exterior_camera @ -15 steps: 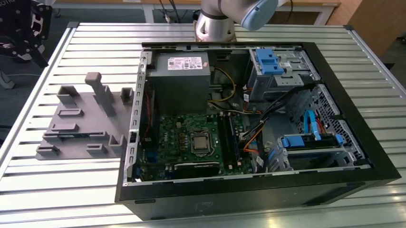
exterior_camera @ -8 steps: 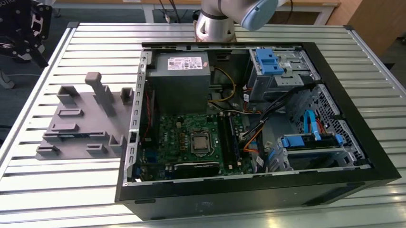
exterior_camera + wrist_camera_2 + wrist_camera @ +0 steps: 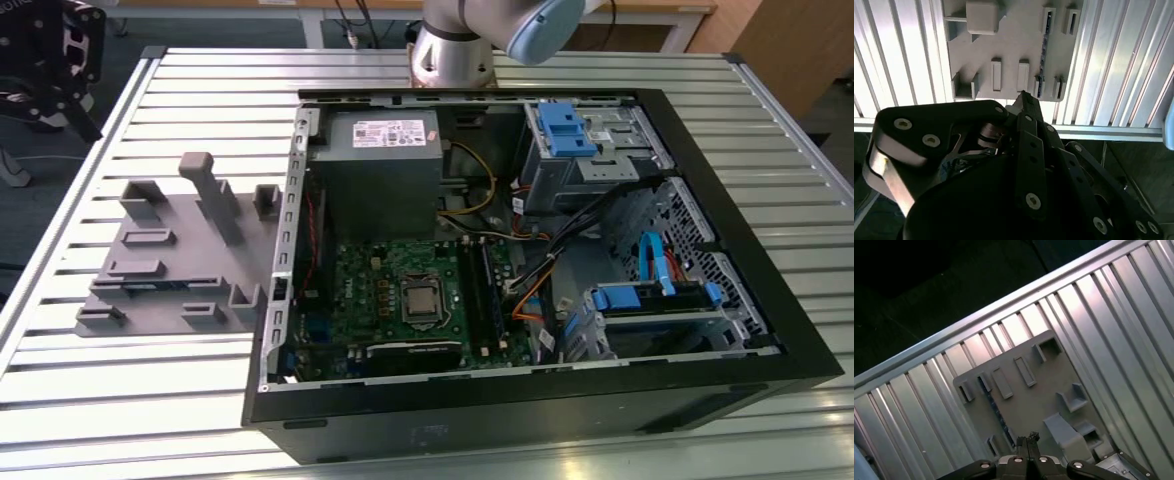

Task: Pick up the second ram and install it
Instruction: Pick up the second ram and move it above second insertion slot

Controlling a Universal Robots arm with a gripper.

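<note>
Second ram [image 3: 1043,55]: blue stick on the grey holder plate [image 3: 1009,45], ends caught between small slotted blocks, seen in both wrist views. Closest in: gripper [image 3: 1029,438] with jaws pressed together, nothing held, pointing down at the plate, clear of the stick. Underneath: ribbed metal table [image 3: 1114,315]. Further out, exterior view: open PC case [image 3: 534,420] just beside the plate, on the exterior view's right, green motherboard [image 3: 400,290] inside.

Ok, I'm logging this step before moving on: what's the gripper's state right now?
Gripper: closed, holding nothing. The second ram lies in the grey holder, apart from the gripper.
</note>
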